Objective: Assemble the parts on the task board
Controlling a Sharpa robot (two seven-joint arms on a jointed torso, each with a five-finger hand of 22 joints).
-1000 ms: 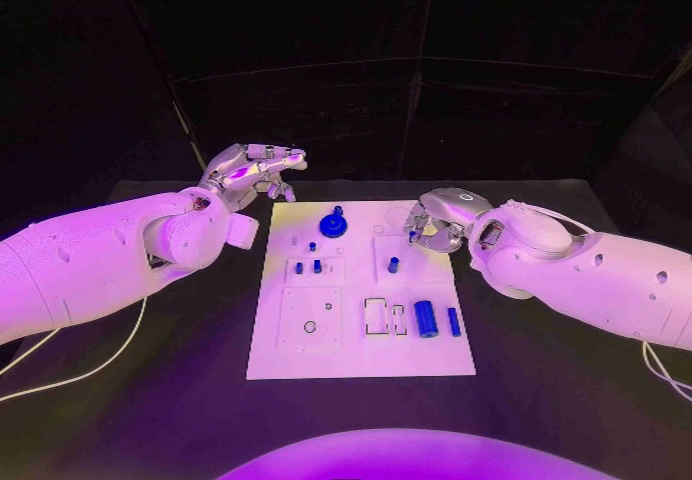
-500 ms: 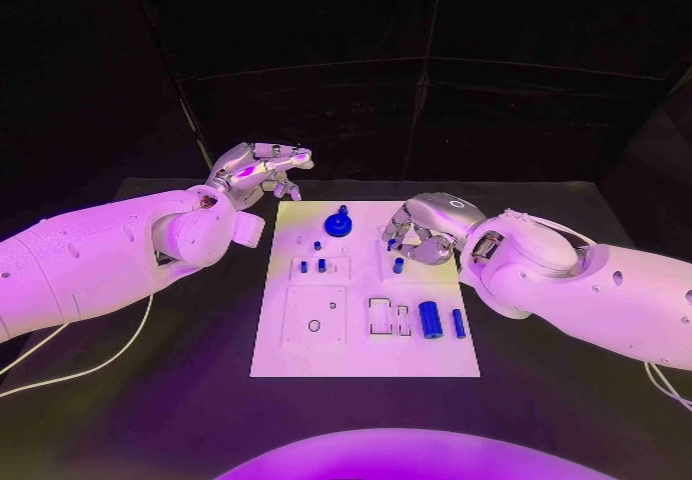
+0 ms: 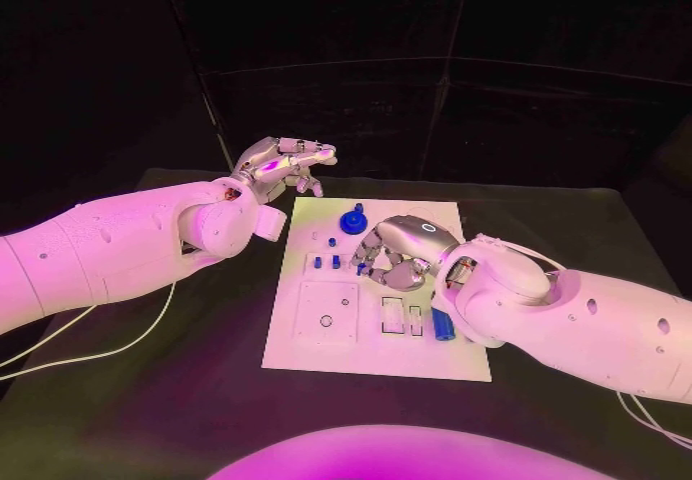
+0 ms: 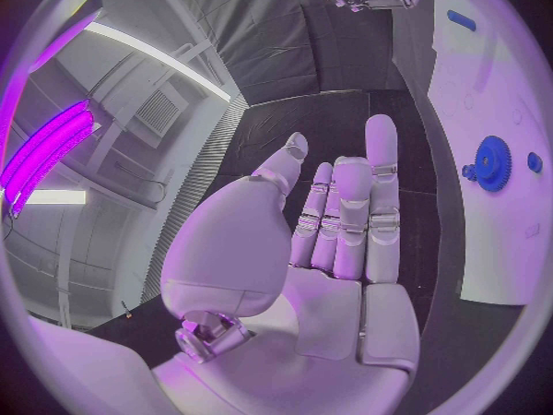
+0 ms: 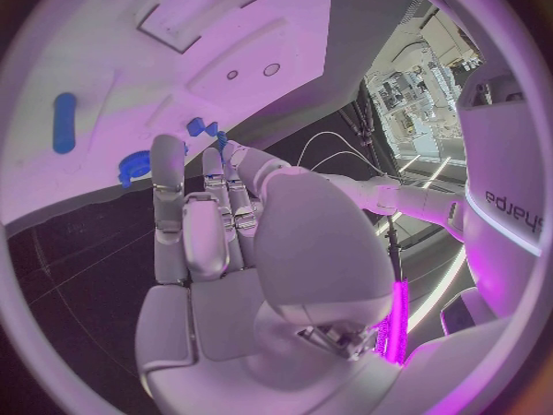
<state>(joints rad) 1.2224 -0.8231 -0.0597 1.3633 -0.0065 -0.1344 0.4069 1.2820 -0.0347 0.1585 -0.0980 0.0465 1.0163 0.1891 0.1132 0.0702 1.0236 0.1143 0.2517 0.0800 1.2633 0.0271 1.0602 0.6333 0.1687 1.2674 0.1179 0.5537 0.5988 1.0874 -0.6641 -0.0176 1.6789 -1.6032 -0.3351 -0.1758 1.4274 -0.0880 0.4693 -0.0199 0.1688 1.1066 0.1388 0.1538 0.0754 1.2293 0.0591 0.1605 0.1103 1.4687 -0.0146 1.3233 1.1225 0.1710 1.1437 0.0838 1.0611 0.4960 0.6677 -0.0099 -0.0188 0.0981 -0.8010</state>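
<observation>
Task board (image 3: 310,345): flat white rectangular plate w/ shallow cut-outs, mid-table on matte black table (image 3: 173,400). Parts on it: 1 blue gear w/ knob (image 3: 353,222) at far end, at least 3 short blue pegs (image 3: 326,262), 2 of them standing side by side, 1 blue cylinder (image 3: 443,325) lying by right arm. Left hand (image 3: 286,162) hangs off board's far-left corner, fingers apart, holding nothing; right hand (image 3: 392,255) over board centre, fingers curled down — can't tell if it grips anything.

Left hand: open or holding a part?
Open. The left hand has its fingers extended and apart with nothing in them, beside the task board.
</observation>
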